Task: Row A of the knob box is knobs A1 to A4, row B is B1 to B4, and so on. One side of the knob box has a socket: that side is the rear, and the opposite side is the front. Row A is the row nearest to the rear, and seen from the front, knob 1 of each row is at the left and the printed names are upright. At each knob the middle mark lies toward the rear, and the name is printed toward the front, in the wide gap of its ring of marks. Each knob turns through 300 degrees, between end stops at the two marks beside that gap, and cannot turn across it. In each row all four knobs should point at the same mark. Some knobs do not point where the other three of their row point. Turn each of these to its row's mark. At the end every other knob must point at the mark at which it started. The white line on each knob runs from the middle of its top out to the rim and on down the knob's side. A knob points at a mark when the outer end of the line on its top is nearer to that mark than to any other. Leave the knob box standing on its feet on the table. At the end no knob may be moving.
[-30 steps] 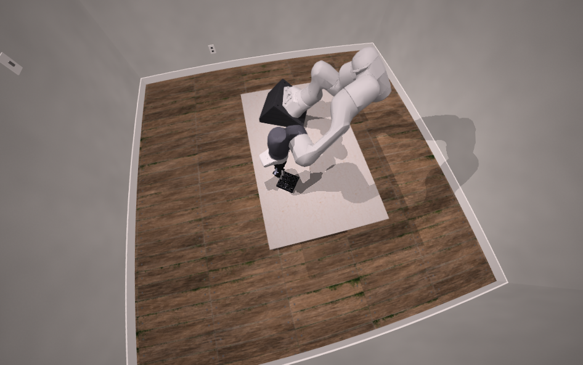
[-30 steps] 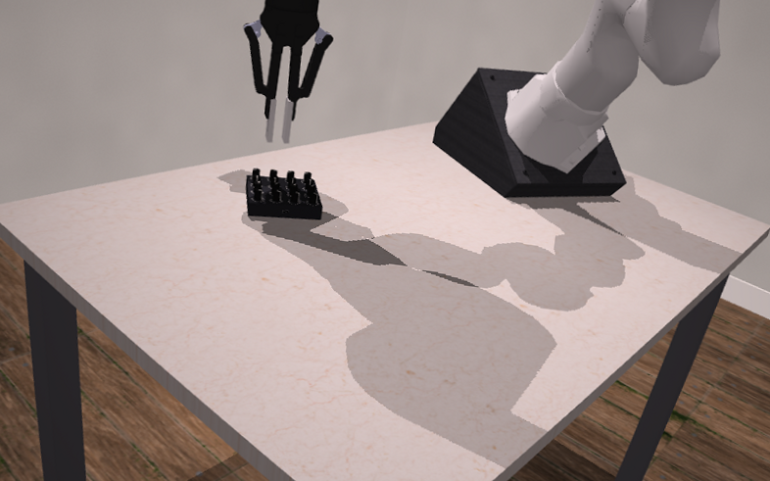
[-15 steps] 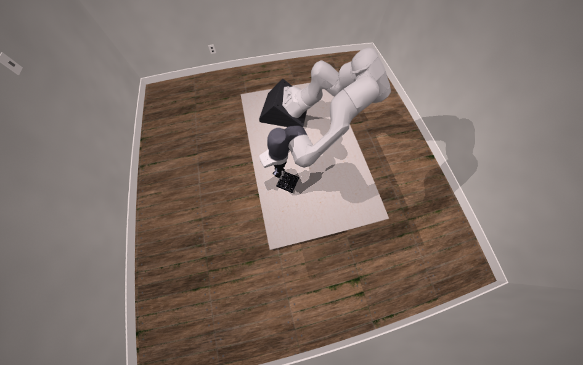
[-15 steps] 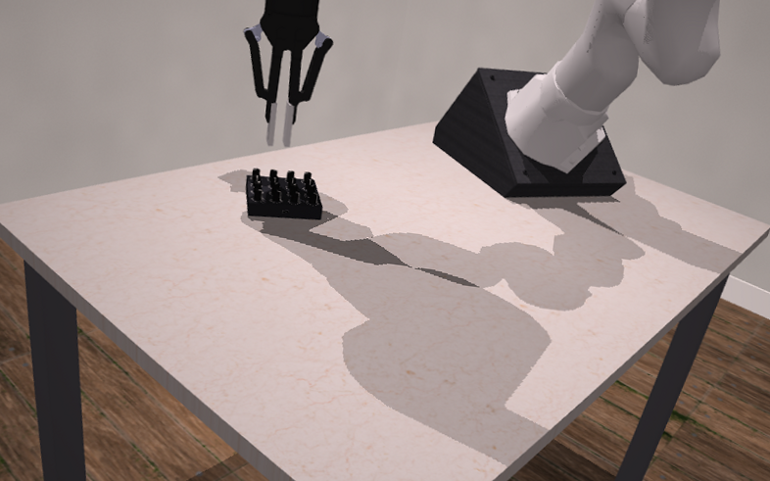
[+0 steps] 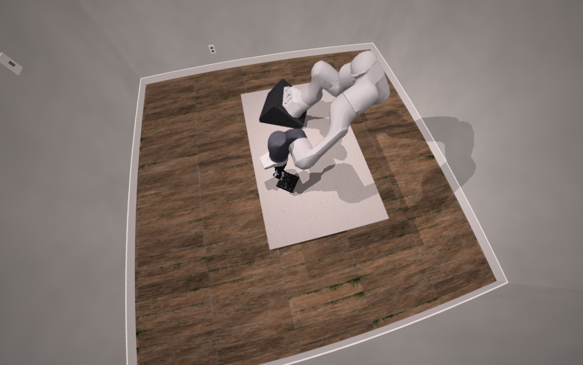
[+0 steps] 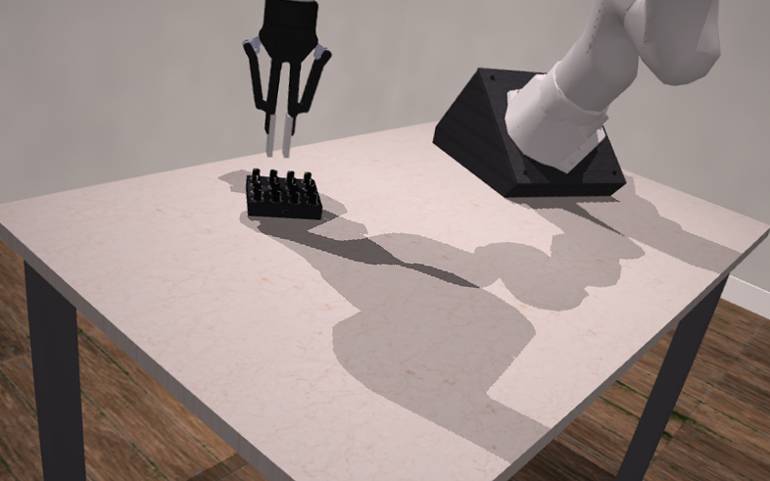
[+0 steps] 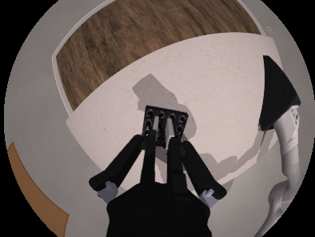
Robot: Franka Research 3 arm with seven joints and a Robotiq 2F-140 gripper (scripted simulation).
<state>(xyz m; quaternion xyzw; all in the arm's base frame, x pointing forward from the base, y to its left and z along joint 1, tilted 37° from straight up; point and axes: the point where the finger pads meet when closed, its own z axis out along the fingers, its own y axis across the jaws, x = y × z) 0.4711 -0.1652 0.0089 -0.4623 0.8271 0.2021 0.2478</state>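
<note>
Exterior view: my gripper (image 6: 279, 141) hangs above the knob box (image 6: 284, 197), clear of its knobs.
Fingers: drawn nearly together, pinching nothing.
Knob box: standing on the table (image 6: 198, 309), near its far-left edge.

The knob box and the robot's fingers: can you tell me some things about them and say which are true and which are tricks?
1. The knob box stands on the table. True.
2. The fingers are squeezing a knob. False: they hang in the air above the box, touching nothing.
3. The gripper has its fingers close together, with only a narrow gap. True.
4. The knob box is white. False: it is black.
5. The black robot base sits on the floor. False: it sits on the table, toward the far edge.
</note>
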